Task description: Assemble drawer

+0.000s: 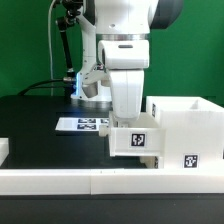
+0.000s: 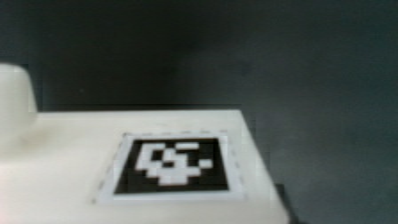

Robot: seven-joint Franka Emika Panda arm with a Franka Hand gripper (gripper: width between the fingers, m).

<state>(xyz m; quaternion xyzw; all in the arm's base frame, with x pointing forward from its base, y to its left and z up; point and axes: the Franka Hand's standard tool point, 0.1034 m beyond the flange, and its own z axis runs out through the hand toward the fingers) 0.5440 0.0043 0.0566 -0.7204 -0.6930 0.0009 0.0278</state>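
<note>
My gripper (image 1: 130, 124) reaches down onto a small white drawer tray (image 1: 136, 141) that shows a black-and-white tag. It is shut on the tray's upper wall, and the fingertips are hidden behind that wall. The tray hangs just above the table, close to the exterior view's left side of the tall white casing (image 1: 188, 122), which has an open top and a tag low on its front. In the wrist view the tray's tagged face (image 2: 173, 162) fills the lower part and no fingers show. A white part (image 1: 4, 150), cut off at the exterior view's left edge, is the side piece of the white rail.
The long low white rail (image 1: 70, 181) runs along the front of the table. The marker board (image 1: 82, 124) lies flat behind the tray, near the arm's base. The table top is black and the backdrop is green.
</note>
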